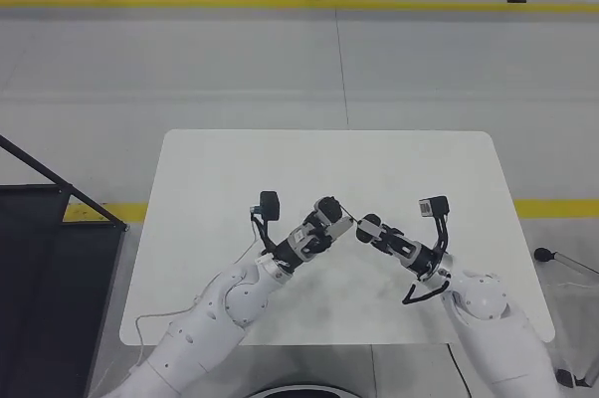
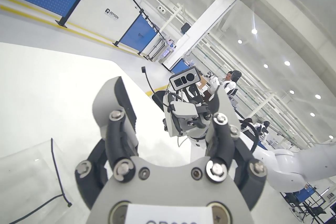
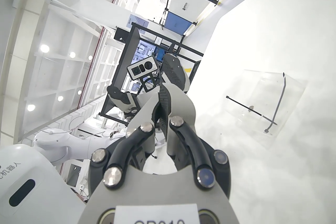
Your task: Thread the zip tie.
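Black and thin, the zip tie (image 2: 148, 83) rises out of the right gripper (image 2: 173, 114), whose fingers are pressed together. The strand cannot be seen between its pads in the right wrist view. That it is clamped there is a judgement from the left wrist view, where a free length topped by a small square head stands up from that gripper. The left gripper (image 1: 330, 212) faces it with fingers (image 2: 123, 104) spread wide and nothing between them. From above, the two grippers sit almost tip to tip over the middle of the white table (image 1: 429, 169), so the left arm is the free one and already near. The tie lies just ahead of it, towards the right arm. Its long axis runs upward and slightly aslant, and it falls inside the open gap, closer to one finger than the other. The next move probably turns on the left gripper closing on that free end squarely across the strand. The table edges are well away on every side. A clear sheet (image 3: 288, 93) with two spare ties (image 3: 249, 109) lies flat on the table, well apart from both grippers.
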### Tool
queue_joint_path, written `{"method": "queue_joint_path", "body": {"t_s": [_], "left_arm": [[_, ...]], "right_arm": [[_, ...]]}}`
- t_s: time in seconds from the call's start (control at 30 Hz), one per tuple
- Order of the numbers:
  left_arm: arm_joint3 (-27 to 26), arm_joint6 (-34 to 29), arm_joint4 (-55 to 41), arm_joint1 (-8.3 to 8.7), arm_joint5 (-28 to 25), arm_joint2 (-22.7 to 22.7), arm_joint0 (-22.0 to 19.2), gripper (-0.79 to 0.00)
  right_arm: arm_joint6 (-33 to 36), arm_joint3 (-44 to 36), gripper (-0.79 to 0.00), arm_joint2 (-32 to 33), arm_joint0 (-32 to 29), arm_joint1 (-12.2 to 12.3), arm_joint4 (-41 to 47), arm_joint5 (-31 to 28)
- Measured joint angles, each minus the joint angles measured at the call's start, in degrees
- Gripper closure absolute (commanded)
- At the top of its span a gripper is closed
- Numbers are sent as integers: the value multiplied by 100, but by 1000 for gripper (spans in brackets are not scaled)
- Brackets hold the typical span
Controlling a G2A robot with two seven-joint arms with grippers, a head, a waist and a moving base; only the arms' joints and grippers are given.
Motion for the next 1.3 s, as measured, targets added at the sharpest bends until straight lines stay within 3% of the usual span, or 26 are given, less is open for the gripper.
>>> {"method": "queue_joint_path", "body": {"t_s": [0.6, 0.9, 1.3], "left_arm": [[321, 22, 62, -198, -122, -25, -50, -336], [364, -50, 70, -259, -181, -106, -26, -234], [390, -87, 98, -327, -222, -238, 12, -234]], "right_arm": [[29, 128, 0, -40, 79, -26, 42, -15], [57, 135, 0, -59, 96, -33, 1, -3], [90, 152, 0, -72, 115, -41, -8, 33]]}}
